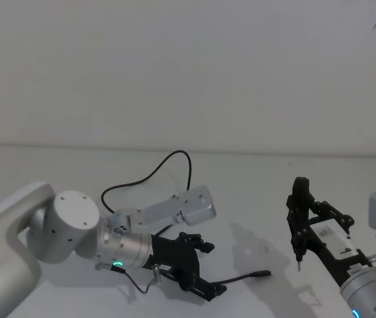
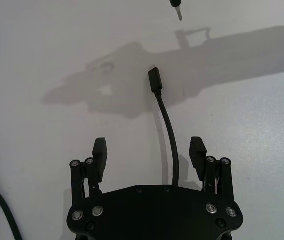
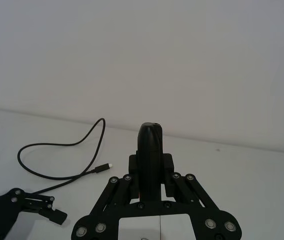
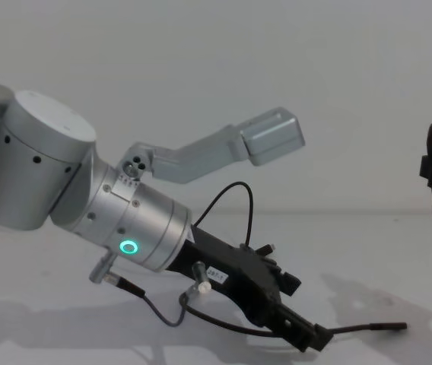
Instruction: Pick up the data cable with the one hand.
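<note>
Your left gripper point(image 2: 149, 149) sits low over the table point(image 2: 32, 50), jaws apart around the data cable point(image 2: 168, 122). Your right gripper point(image 3: 149, 134) has its jaws closed on a black tool.

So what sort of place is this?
Probably a robotics lab bench: a bare white table against a plain wall, the left gripper open around a lone black cable, the right gripper holding a black tool to its right.
</note>
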